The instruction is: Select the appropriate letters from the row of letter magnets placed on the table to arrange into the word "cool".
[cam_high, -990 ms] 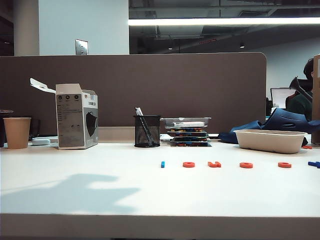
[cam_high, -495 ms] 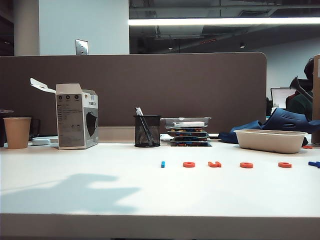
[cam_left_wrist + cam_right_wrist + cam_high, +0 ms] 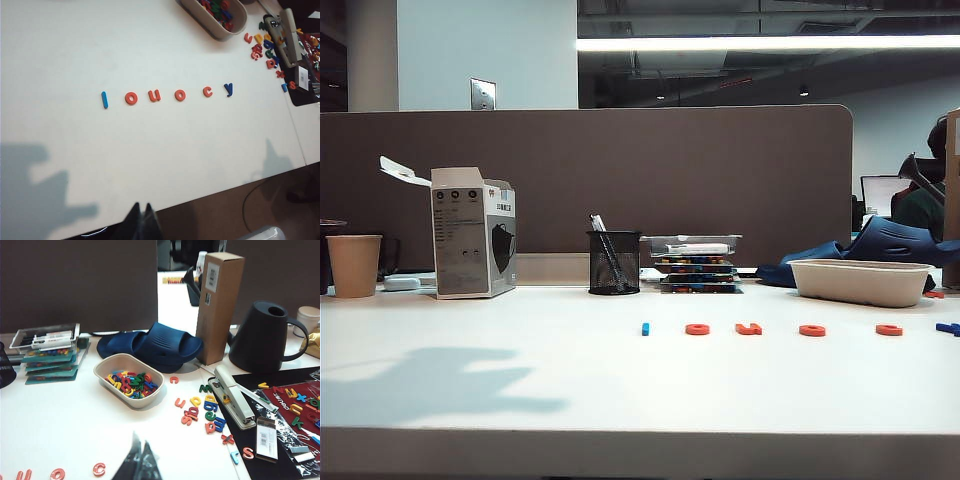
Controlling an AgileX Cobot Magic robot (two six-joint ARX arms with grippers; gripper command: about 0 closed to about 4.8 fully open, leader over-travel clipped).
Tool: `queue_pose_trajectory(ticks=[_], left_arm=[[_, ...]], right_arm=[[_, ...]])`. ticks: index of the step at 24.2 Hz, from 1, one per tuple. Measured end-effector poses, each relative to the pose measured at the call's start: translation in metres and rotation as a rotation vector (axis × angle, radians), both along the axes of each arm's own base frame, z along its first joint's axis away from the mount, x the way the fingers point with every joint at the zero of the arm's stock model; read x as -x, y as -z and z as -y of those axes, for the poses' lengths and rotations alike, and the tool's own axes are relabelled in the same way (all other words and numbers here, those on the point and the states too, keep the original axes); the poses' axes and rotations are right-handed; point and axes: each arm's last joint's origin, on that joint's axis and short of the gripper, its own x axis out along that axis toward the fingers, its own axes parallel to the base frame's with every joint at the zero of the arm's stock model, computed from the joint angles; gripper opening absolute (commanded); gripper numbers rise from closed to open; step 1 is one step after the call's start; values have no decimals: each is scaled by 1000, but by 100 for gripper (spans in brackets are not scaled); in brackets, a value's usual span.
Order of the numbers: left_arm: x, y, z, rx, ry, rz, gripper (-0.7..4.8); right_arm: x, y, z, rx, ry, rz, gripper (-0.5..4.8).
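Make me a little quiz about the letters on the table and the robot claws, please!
1. In the left wrist view, which letters make up the row, starting from the blue bar?
2. True or false: the left claw is holding a letter.
3. What holds the pile of mixed coloured letters? A) paper cup B) beige tray C) mesh pen pot

Key
1. l, o, u, o, c, y: one bright blue, four orange-red, one dark blue.
2. False. Its tips are together with nothing between them, above the table edge near the row. The right claw is shut and empty too, high above the table.
3. B, the beige tray.
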Motion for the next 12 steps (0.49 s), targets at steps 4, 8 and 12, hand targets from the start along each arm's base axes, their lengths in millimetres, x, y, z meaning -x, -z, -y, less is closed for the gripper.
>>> queue_pose_trajectory(ticks=[4,8,12], left_arm=[[0,0,-1,-1,-2,2,-4],[0,0,-1,-10,-18,12,-4],[0,-1,-1,-13,-22,15,-5]], right_arm=[[-19,-11,-2,5,-72,-63,-2],[-46,-22,-5,-12,-148,-166,0],[-83,-21,-14,-23,-208,-355,95]])
